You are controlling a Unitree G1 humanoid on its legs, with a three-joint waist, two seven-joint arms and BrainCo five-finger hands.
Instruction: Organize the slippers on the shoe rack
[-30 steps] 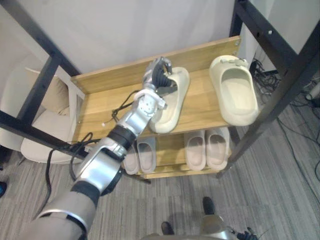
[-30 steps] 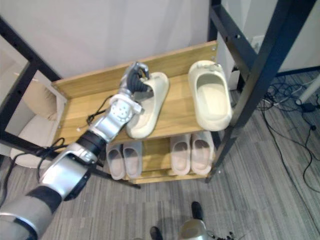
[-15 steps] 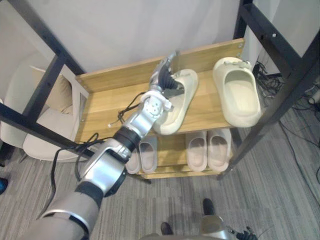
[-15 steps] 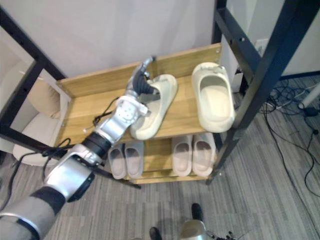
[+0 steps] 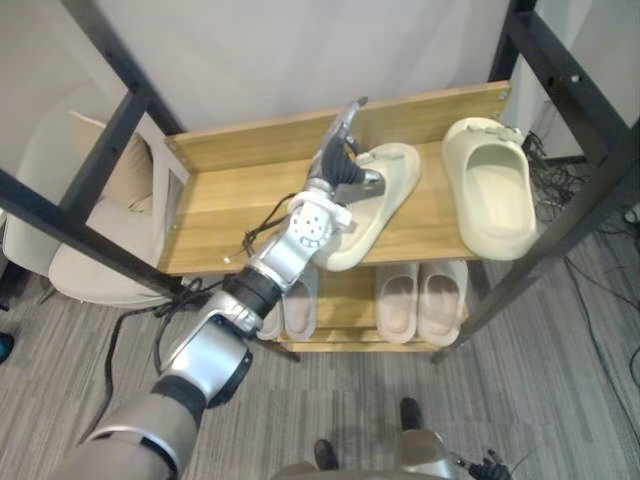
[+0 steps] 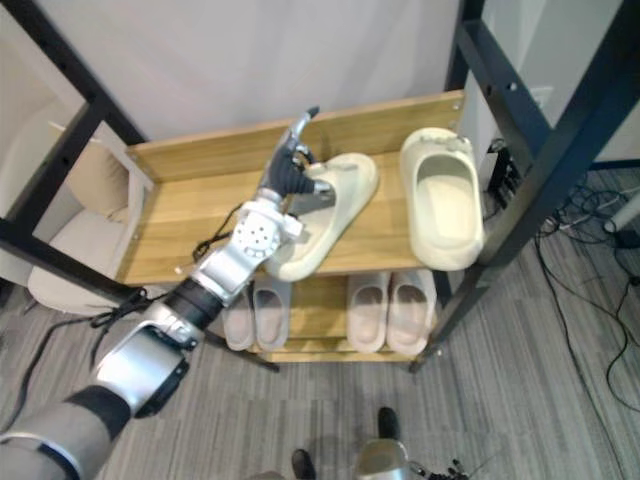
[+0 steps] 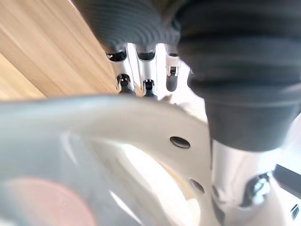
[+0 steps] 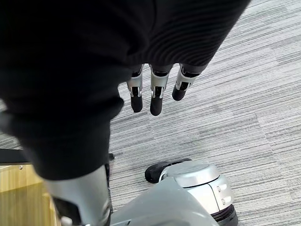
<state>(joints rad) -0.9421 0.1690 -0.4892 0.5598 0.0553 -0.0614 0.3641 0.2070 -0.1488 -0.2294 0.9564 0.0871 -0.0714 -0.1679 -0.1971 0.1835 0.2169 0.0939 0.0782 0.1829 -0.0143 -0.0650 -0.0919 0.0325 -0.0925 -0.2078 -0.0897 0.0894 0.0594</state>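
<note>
On the wooden shoe rack's top shelf (image 5: 215, 215) a cream slipper (image 5: 390, 190) lies slanted, its heel end reaching the front edge. My left hand (image 5: 338, 170) is at the slipper's left side near the toe end, open, with fingers stretched up toward the back board and the thumb lying against the slipper's upper. In the left wrist view the slipper (image 7: 117, 155) sits close under the straight fingers (image 7: 146, 70). A second cream slipper (image 5: 492, 195) lies at the shelf's right end. My right hand (image 8: 155, 94) hangs open over the carpet.
Two pairs of pale slippers (image 5: 290, 305) (image 5: 420, 300) stand on the lower shelf. Black frame bars (image 5: 590, 190) cross in front of the rack's right end and left end (image 5: 90, 245). A beige chair (image 5: 85, 270) stands left of the rack.
The left hand's fingers, slightly bent beside the slanted slipper a second ago, have straightened and risen a little. The whole picture has shifted right as the camera moved.
</note>
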